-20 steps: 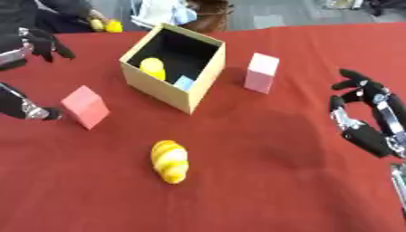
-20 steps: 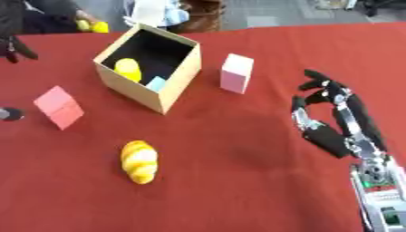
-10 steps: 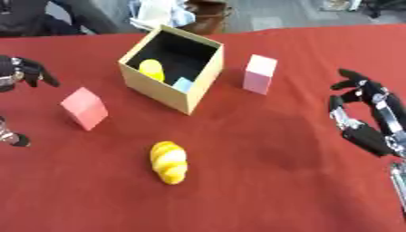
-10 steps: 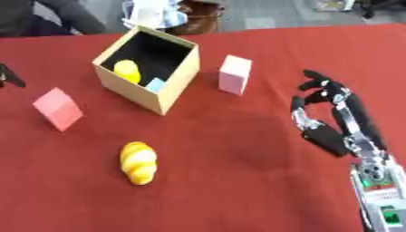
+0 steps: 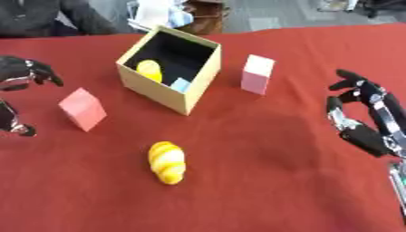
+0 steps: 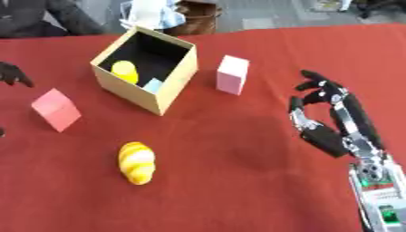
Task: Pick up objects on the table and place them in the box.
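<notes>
I see a dark red table cloth (image 5: pixel 262 181). The box (image 5: pixel 162 93) at twelve o'clock is tan outside, black inside, holding a yellow object (image 5: pixel 148 70) and a pale blue piece (image 5: pixel 181 84). A pale pink block (image 5: pixel 257 74) sits at one o'clock, a salmon-pink cube (image 5: pixel 82 108) at nine, a yellow-orange ridged bread shape (image 5: pixel 167 162) at six.

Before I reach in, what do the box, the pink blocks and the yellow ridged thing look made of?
The box looks like tan cardboard: matte, thin walls, dark inside. The two pink blocks look like matte foam or painted wood; flat faces, no shine, so I cannot say which. The yellow ridged piece looks like smooth plastic or rubber, probably a toy pastry.
</notes>
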You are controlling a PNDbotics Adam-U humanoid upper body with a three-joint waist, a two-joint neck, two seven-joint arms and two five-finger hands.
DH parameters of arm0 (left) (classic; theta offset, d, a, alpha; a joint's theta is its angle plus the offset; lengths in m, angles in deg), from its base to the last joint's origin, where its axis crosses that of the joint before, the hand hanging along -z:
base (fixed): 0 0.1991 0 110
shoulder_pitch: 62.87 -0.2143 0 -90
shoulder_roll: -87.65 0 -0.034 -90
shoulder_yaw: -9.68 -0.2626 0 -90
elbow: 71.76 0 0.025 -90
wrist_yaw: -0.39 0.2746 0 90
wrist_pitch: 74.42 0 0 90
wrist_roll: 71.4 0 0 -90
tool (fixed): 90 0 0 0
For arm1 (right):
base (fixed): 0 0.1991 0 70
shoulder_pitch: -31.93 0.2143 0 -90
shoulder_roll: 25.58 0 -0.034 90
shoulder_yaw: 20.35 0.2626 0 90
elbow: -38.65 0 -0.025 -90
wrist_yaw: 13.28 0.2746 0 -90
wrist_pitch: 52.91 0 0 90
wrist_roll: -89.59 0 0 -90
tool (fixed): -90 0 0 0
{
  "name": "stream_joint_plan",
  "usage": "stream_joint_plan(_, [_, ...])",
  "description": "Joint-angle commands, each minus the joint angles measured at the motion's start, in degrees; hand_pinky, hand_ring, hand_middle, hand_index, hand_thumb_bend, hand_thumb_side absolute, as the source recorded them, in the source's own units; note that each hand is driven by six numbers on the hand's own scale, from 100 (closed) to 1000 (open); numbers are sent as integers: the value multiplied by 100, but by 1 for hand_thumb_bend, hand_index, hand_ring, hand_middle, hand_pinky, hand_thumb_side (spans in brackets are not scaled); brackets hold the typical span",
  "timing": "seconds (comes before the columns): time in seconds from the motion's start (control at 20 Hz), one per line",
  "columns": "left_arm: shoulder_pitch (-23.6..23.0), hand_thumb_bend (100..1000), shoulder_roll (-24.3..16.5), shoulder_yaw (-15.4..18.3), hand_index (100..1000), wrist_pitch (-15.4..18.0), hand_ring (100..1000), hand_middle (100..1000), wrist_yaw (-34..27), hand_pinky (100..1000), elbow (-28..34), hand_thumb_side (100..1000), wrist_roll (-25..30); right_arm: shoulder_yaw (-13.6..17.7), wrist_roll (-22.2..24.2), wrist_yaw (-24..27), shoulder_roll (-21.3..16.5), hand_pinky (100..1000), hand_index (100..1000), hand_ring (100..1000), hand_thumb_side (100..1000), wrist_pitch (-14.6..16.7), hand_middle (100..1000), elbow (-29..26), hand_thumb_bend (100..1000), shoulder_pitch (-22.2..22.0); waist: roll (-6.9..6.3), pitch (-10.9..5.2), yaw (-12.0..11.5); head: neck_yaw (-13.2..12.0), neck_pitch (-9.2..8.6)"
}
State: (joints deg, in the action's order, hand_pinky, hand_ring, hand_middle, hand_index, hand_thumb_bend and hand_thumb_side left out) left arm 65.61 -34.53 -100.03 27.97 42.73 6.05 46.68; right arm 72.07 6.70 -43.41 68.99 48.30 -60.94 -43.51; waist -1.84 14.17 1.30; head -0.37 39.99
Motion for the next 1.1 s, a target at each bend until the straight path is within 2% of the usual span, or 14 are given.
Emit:
stream_joint_plan(0.05, [247,698,98,-4,872,122,766,797,247,765,-302,100,-95,14,-1,29,-122,697,939,619,657,22,708,-44,100,31,-13,-189,10,8,16])
stream_joint_plan(0.3, [481,667,403,25,874,243,767,801,529,766,-665,100,-319,22,-3,35,-114,697,940,619,662,22,708,-44,100,21,-12,-185,25,11,26])
stream_joint_plan(0.6, [661,671,676,46,873,325,769,801,788,767,-940,100,-523,16,12,43,-99,697,940,619,665,27,708,-49,100,22,-11,-173,40,7,26])
stream_joint_plan(0.9, [791,658,889,0,864,477,768,794,862,768,-1100,100,-309,16,22,46,-90,697,940,619,668,29,708,-48,100,19,-11,-166,74,-14,35])
stream_joint_plan(1.1, [835,620,972,-38,845,585,741,772,795,757,-1193,100,65,17,25,56,-86,697,940,619,669,30,708,-50,100,21,-10,-166,91,-20,41])
